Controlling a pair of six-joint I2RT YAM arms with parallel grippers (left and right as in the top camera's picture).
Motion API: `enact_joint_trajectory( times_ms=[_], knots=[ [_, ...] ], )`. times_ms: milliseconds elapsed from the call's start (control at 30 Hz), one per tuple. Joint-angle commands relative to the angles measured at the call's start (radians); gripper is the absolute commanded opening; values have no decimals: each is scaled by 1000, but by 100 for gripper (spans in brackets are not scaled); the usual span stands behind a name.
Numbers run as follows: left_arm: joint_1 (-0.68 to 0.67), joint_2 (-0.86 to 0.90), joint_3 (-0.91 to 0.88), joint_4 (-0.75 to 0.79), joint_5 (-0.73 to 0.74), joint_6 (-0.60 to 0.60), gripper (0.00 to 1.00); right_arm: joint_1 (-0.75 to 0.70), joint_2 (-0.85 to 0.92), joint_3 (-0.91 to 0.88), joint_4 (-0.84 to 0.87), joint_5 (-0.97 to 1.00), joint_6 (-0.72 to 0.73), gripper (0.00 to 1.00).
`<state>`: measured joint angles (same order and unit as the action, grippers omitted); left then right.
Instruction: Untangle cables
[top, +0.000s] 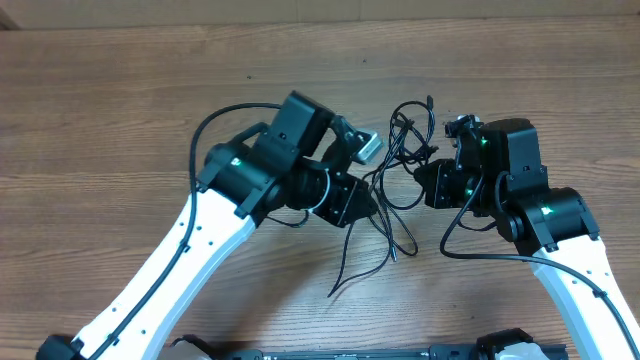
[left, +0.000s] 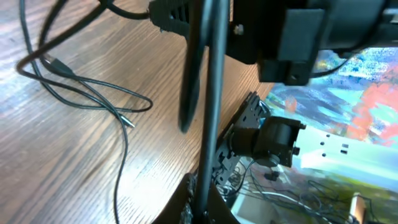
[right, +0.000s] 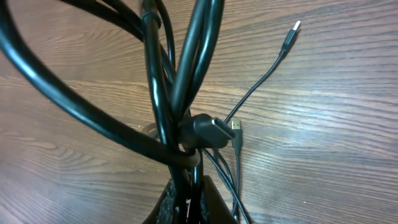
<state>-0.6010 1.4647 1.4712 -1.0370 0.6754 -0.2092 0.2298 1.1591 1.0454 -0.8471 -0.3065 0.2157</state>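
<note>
Two claws, both pressed together on strands of the same tangle. The left gripper (left: 200, 204) pinches a black cord that rises straight out of its fingertips, close and blurred in its own wrist view. The right gripper (right: 186, 202) clamps a sheaf of cords fanning up from its jaws, with a moulded plug (right: 214, 132) lodged in the crossing just above; how many strands it truly holds I cannot tell. From overhead, the cables (top: 402, 160) lie knotted in the gap between the two claws, and the tangle's long axis runs front to back between them. Neither arm is clearly nearer. Small loops bulge away from the robot, and the loose ends (top: 345, 272) trail back toward its base on the left gripper's side. Any parting pull would likely have to run along that front-to-back line. Beneath is a wood-grain table (top: 120, 80), bare around the arms. Past its edge the left wrist view shows black and white robot parts, a blurred, colourful backdrop and some stray wiring.
</note>
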Motion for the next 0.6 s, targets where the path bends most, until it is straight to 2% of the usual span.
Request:
enact_joint_trajectory(
  times_ms=[0,167,267,433,467,500,567],
  knots=[
    [16,-79,6,2,-6,31,4,-1,-17,10,5,53,-1,5],
    [83,-160,47,45,-6,-15,4,-1,-16,9,-62,195,-8,4],
    [182,-220,89,96,-6,-84,4,-1,-12,8,-137,293,-8,4],
    [374,-307,104,222,-7,-218,4,-1,-8,8,-155,270,-1,4],
    [417,-322,104,228,-8,-245,4,-1,-8,8,-157,268,0,5],
    [523,-349,104,224,-29,-283,4,-1,3,8,-162,269,0,10],
    [572,-354,104,221,-28,-319,4,-1,15,8,-162,271,39,14]
  ],
)
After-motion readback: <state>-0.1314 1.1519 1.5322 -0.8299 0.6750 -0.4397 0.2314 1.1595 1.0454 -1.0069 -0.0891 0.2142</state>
